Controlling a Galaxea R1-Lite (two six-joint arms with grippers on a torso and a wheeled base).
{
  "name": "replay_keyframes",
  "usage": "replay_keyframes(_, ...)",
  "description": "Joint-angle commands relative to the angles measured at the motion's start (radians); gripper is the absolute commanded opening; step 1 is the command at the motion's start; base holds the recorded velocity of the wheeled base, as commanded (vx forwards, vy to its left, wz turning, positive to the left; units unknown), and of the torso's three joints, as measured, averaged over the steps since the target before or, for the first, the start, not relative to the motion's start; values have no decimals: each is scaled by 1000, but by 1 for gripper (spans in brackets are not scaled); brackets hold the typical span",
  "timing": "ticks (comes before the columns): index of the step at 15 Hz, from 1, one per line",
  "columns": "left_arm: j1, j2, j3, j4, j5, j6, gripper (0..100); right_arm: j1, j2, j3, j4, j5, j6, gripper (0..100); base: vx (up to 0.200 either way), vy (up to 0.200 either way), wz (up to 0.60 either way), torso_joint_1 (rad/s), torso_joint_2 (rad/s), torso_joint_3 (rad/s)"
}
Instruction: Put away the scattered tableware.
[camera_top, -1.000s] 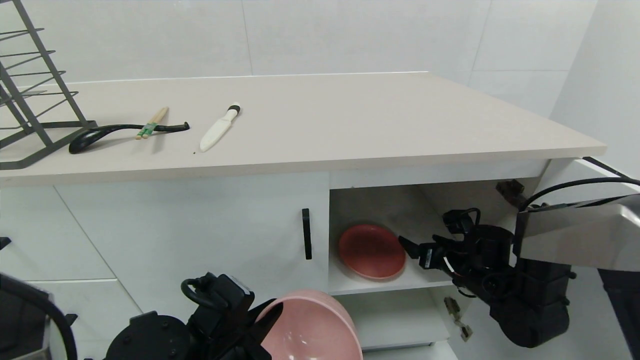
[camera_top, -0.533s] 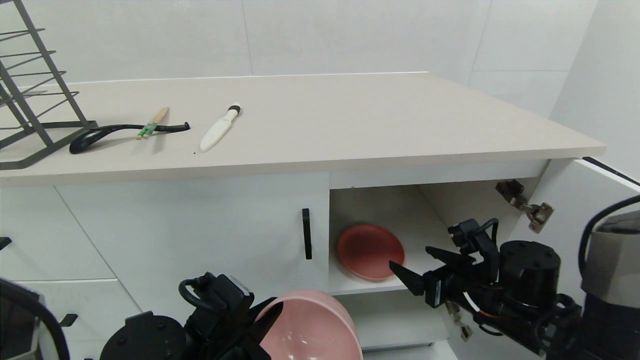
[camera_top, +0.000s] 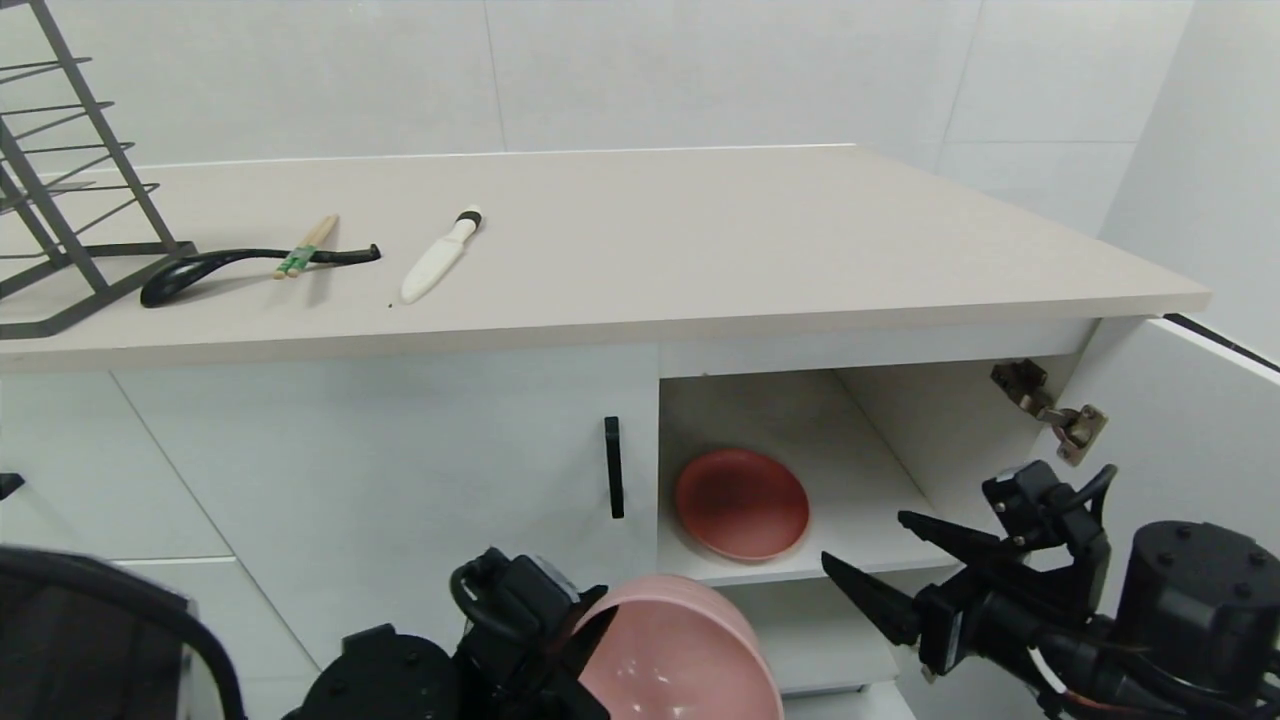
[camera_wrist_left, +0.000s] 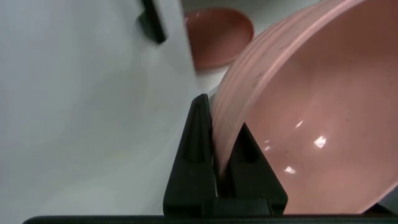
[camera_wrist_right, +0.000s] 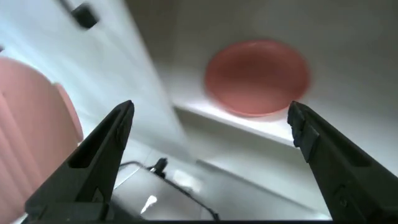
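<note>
My left gripper (camera_top: 590, 640) is shut on the rim of a pink bowl (camera_top: 680, 660), low in front of the closed cabinet door; the bowl (camera_wrist_left: 311, 118) is pinched at its edge between the fingers (camera_wrist_left: 198, 149). A red plate (camera_top: 742, 503) lies on the upper shelf of the open cabinet (camera_top: 880, 470), also seen as the red plate (camera_wrist_right: 258, 76) and the red plate (camera_wrist_left: 217, 34). My right gripper (camera_top: 885, 570) stands open just outside the cabinet, to the plate's right, with nothing between its fingers (camera_wrist_right: 99, 155). On the counter lie a black ladle (camera_top: 240, 265), chopsticks (camera_top: 305, 245) and a white knife (camera_top: 438, 255).
A dark wire rack (camera_top: 60, 200) stands at the counter's far left. The cabinet door (camera_top: 1190, 420) hangs open on the right by its hinge (camera_top: 1050, 410). A black handle (camera_top: 613, 467) marks the closed door. A lower shelf (camera_top: 810, 640) sits under the plate's shelf.
My right gripper has drawn back out of the cabinet, away from the red plate, up and to the right. My left gripper with the pink bowl has shifted right.
</note>
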Motion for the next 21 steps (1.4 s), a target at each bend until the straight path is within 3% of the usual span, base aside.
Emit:
replay_keyframes(1, -38, 90, -104, -1, 31, 53, 0, -62, -76, 6, -1, -2, 0, 100, 0, 0, 0, 0, 0, 0)
replay_keyframes(4, -58, 191, -253, -1, 112, 64, 0, -88, -140, 6, -1, -2, 0, 100, 0, 0, 0, 0, 0, 0)
replay_keyframes(5, -58, 214, -280, -1, 118, 76, 0, -88, -151, 6, -1, -2, -1, 100, 0, 0, 0, 0, 0, 0)
replay_keyframes(6, -58, 239, -320, -1, 118, 125, 0, -88, -154, 6, -1, -2, -1, 100, 0, 0, 0, 0, 0, 0)
replay_keyframes(7, -58, 254, -360, -1, 118, 148, 0, -88, -154, 6, -1, -2, -1, 100, 0, 0, 0, 0, 0, 0)
replay_keyframes(11, -44, 334, -539, -1, 119, 182, 0, -85, -145, 6, -1, -2, 0, 100, 0, 0, 0, 0, 0, 0)
replay_keyframes(12, -23, 376, -608, -1, 124, 206, 0, -85, -146, 6, -1, -2, 0, 100, 0, 0, 0, 0, 0, 0)
replay_keyframes(14, 2, 414, -687, -1, 126, 223, 0, -85, -146, 6, -1, -2, 0, 100, 0, 0, 0, 0, 0, 0)
replay_keyframes(17, 17, 445, -751, -1, 155, 223, 0, -90, -142, 6, -1, -2, 0, 100, 0, 0, 0, 0, 0, 0)
replay_keyframes(18, 20, 445, -786, -1, 185, 209, 0, -91, -97, 6, -1, -2, 0, 100, 0, 0, 0, 0, 0, 0)
replay_keyframes(20, 32, 452, -862, -1, 288, 156, 0, -113, -2, -11, -1, -4, 0, 100, 0, 0, 0, 0, 0, 0)
replay_keyframes(21, 29, 454, -874, -1, 305, 116, 0, -128, 42, -34, -1, -4, 3, 100, 0, 0, 0, 0, 0, 0)
